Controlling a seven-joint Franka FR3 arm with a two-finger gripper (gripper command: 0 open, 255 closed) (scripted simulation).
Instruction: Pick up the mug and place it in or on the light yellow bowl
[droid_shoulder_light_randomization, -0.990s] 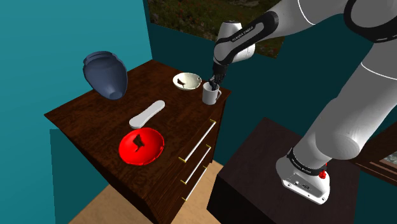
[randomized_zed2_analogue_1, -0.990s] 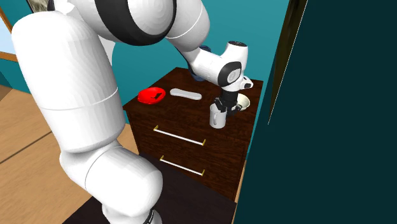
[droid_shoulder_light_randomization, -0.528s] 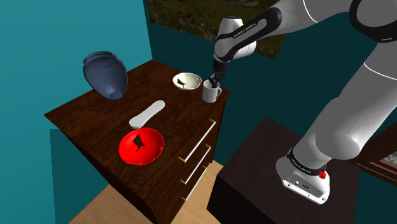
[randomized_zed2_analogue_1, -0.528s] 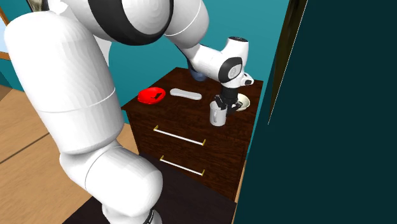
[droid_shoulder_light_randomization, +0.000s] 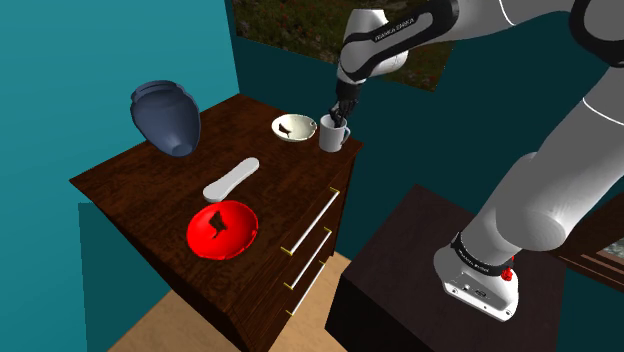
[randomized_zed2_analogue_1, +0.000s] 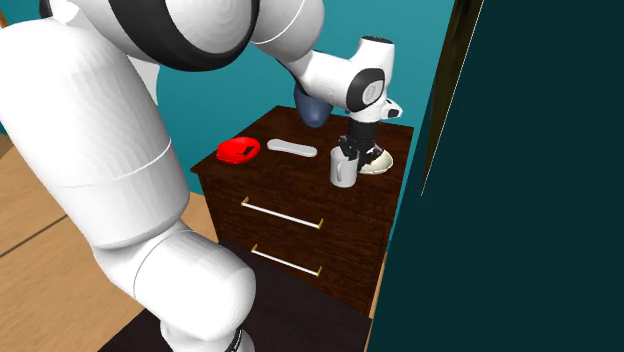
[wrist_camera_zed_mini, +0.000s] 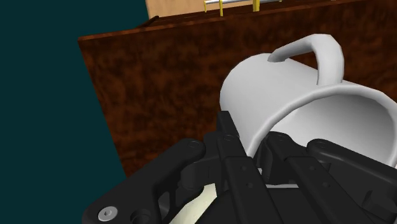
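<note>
The mug (droid_shoulder_light_randomization: 331, 137) hangs from the gripper (droid_shoulder_light_randomization: 340, 112) near the far corner of the dresser (droid_shoulder_light_randomization: 150, 200), just beside the pale yellow bowl (droid_shoulder_light_randomization: 294, 127) in the shoulder view. It looks barely clear of the wood, so raise it until its base tops the bowl's rim before you carry it across, and keep it upright. That bowl looks empty apart from a dark patch, and so does the red bowl (droid_shoulder_light_randomization: 222, 229) nearer the front. In the second exterior view the mug stands just in front of the bowl, so the move is short; go slowly. In the wrist view the fingers (wrist_camera_zed_mini: 226, 137) are clenched on the mug's wall, one inside and one outside, and its hollow is bare.
</note>
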